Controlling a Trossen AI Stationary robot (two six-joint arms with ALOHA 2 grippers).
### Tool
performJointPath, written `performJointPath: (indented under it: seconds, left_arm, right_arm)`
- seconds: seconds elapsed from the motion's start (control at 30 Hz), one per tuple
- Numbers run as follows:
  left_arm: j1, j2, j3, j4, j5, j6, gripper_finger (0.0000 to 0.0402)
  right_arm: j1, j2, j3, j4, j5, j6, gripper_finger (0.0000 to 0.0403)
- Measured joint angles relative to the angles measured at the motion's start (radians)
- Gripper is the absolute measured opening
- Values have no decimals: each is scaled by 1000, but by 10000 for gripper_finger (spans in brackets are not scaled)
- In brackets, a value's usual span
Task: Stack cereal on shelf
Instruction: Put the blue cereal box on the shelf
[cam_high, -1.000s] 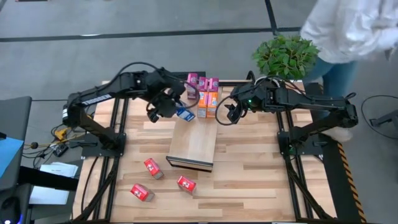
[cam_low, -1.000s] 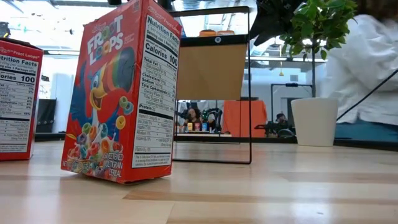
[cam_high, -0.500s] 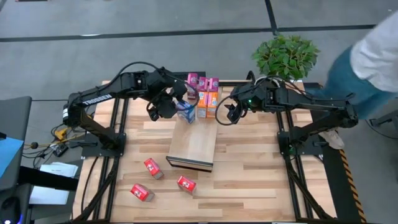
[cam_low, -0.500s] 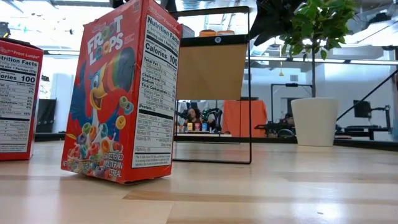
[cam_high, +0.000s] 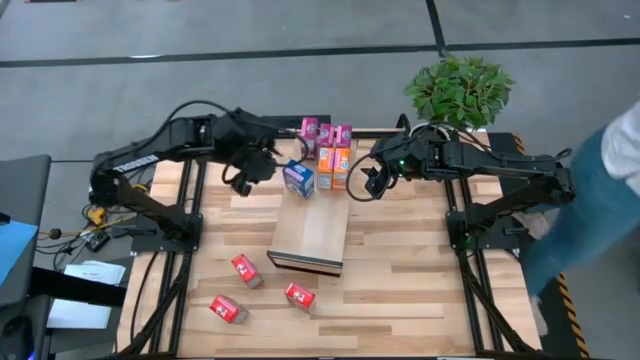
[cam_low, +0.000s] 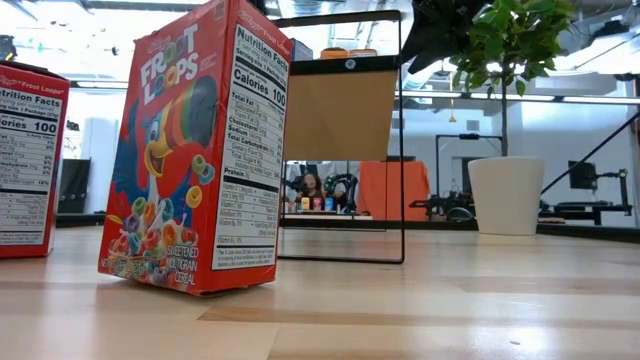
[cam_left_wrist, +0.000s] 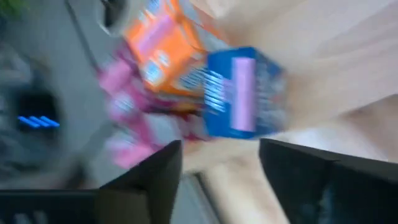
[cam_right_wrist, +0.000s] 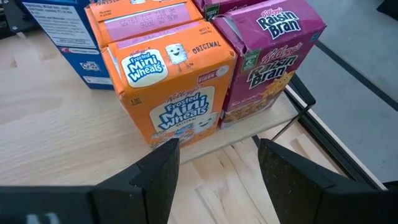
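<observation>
The shelf (cam_high: 312, 232) is a pale wooden block in the middle of the table. On its far end stand a blue cereal box (cam_high: 298, 178), two orange boxes (cam_high: 333, 166) and, behind them, purple boxes (cam_high: 328, 132). My left gripper (cam_high: 258, 168) is open and empty, to the left of the blue box (cam_left_wrist: 242, 93). My right gripper (cam_high: 355, 188) is open and empty, just right of the orange boxes (cam_right_wrist: 168, 81). Three red boxes (cam_high: 245, 268) lie on the table near the front; one of them shows in the low view (cam_low: 195, 150).
A potted plant (cam_high: 460, 90) stands at the far right corner. A person (cam_high: 610, 180) passes beyond the table's right edge. A second red box (cam_low: 25, 160) shows at the left of the low view. Bare shelf top (cam_high: 315, 240) lies in front of the standing boxes.
My left gripper has carried the tilted blue box toward the shelf's far left end, set it upright there beside the orange boxes, let go and drawn back toward the table's left edge. The person has walked from the far right toward the near right.
</observation>
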Motion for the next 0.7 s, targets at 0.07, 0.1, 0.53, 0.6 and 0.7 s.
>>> performJointPath:
  seconds: [0.07,0.1,0.53,0.6,0.7]
  left_arm:
    - [0,-7,0,-72,42,-146,156]
    - [2,-7,-1,-102,69,-207,126]
    - [0,-4,-276,115,74,-418,1]
    - [3,-4,-303,153,61,-416,0]
    - [10,-4,-335,221,59,-406,0]
  right_arm:
    - [0,0,0,0,0,-1,245]
    - [0,0,0,0,0,-1,245]
    - [-2,0,0,0,0,-8,245]
    - [-2,0,0,0,0,-8,245]
    - [-2,0,0,0,0,-8,245]
